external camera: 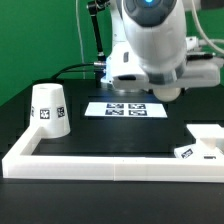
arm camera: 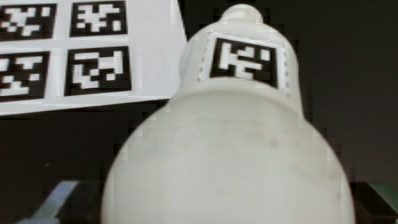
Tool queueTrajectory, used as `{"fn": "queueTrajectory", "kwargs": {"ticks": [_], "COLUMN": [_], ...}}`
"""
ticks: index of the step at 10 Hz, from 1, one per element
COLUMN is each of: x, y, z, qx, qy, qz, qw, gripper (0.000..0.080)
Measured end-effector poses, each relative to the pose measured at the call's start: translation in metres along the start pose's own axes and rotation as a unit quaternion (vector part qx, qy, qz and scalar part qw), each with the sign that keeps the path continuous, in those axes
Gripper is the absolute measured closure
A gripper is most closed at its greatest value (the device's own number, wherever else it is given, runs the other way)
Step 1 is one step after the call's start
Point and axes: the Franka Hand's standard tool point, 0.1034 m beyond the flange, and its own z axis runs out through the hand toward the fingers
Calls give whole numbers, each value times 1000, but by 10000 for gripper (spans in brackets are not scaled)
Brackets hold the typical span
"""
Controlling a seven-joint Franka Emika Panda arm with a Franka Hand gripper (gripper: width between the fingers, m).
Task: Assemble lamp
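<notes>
In the wrist view the white round-headed bulb (arm camera: 222,150) fills most of the picture, its narrow tagged end pointing away from the camera. My gripper (arm camera: 214,208) stands around its wide head, with a finger (arm camera: 50,200) at each side, shut on it. In the exterior view the gripper (external camera: 160,88) hangs above the table right of the middle, and the bulb's rounded end shows just below it. The cup-like shade (external camera: 50,110) stands at the exterior view's left. The flat square base (external camera: 207,140) lies at the exterior view's right, cut off by the picture edge.
The marker board (external camera: 125,109) lies in the middle of the black table and also shows in the wrist view (arm camera: 80,50), beyond the bulb. The long white border rail (external camera: 100,160) runs along the front and up the exterior view's left side.
</notes>
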Motion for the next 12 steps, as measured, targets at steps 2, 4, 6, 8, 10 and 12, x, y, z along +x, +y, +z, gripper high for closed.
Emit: {"fn": "queueTrajectory", "kwargs": {"ticks": [2, 4, 6, 8, 10, 12], "x": [6, 14, 18, 21, 16, 10], "y": [-1, -3, -1, -5, -13, -20], "z": [-5, -11, -17, -41, -66, -89], "qx": [0, 1, -5, -9, -16, -13], "qy": [22, 71, 153, 225, 294, 346], "qz": [-1, -2, -19, -37, -47, -46], "qw": [1000, 997, 988, 974, 954, 937], "gripper": [220, 219, 219, 219, 219, 219]}}
